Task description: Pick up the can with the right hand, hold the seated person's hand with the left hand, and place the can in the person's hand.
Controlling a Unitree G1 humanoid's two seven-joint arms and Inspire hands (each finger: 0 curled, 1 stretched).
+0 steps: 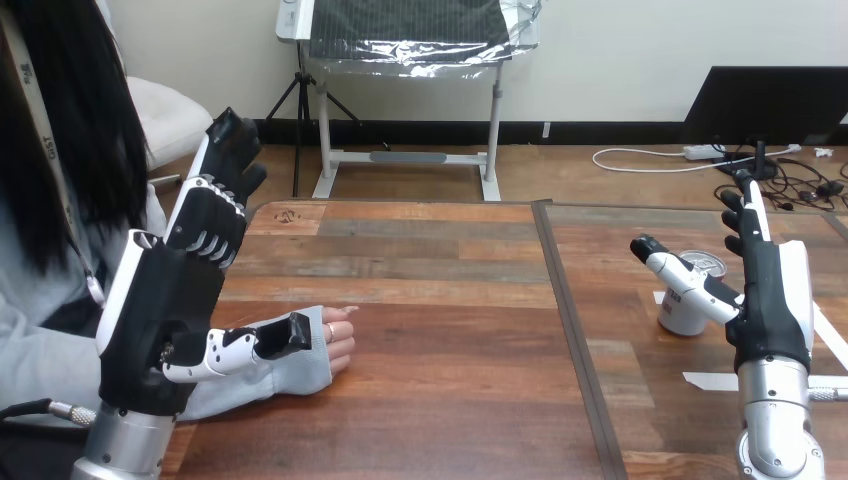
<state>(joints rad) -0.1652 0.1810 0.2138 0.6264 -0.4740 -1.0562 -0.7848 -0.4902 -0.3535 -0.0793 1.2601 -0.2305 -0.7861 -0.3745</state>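
Lower left, the left hand (165, 310) stands raised, fingers straight and apart. Its thumb juts over the person's sleeve without clasping it, probably poised to take the person's hand (338, 340), which rests on the bench (450, 300) just beyond. Lower right, the right hand (770, 290) is also spread, its thumb crossing in front of the can (682, 318), seemingly lined up to close. The can stands at mid right, long axis vertical, top up.

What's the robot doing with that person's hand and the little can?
The robot's left hand is open beside the person's hand, which rests on the table. Its thumb reaches over the sleeve but grips nothing. Its right hand is open next to the can, which stands on the table, not picked up yet.
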